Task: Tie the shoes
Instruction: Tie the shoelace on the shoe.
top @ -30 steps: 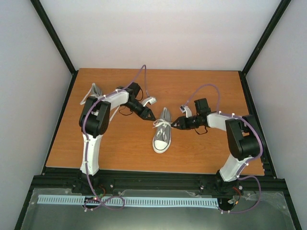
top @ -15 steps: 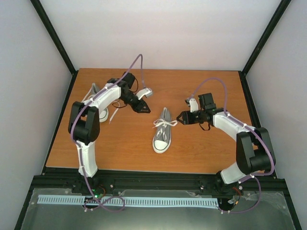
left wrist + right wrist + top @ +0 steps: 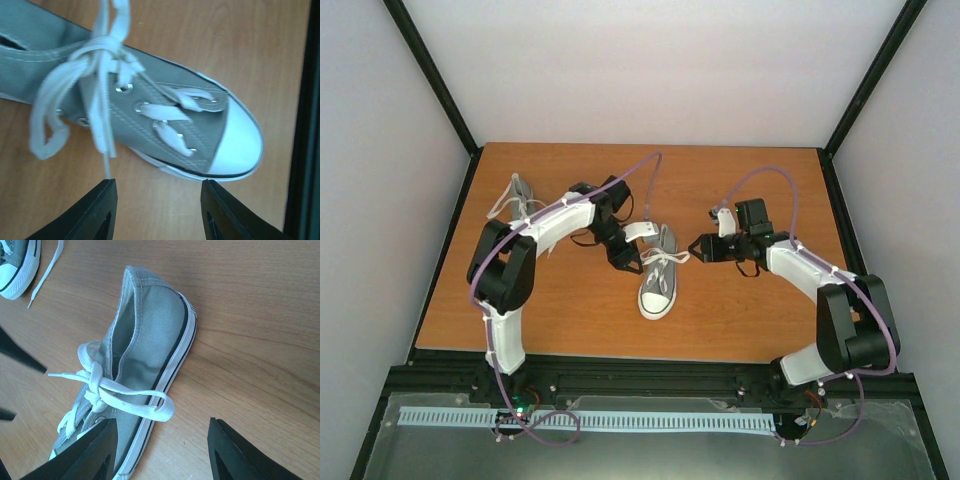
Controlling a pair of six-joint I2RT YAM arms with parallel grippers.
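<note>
Moved: left gripper [image 3: 627, 263] has swung nearer and to the right since half a second ago and is now just beside the left flank of centre shoe [image 3: 658, 278]. Right gripper [image 3: 696, 247] is about where it was.
Far-left shoe [image 3: 519, 190]: grey canvas, far-left part of the table, partly hidden under the left arm. Right wrist view shows its white rubber toe corner [image 3: 15, 265] and a loose flat lace end [image 3: 47, 270] lying on the wood.
Left gripper state: black wedge-shaped fingers [image 3: 92, 212] spread apart, holding nothing, clear of the shoe.
Centre shoe: mid-table between both grippers, toe toward the near edge, heel far. Grey woven canvas, white stitching, metal eyelets, smooth rounded toe cap [image 3: 240, 142], white sole with a dark stripe.
Laces [image 3: 97, 65]: flat white weave, knotted near the top eyelets, a loop on each side. Right loop [image 3: 150, 407] droops over the sole.
Right gripper state: jaws parted, empty, right of the shoe's heel end, not touching.
Table [image 3: 740, 310]: orange-brown wood-grain surface, black frame.
</note>
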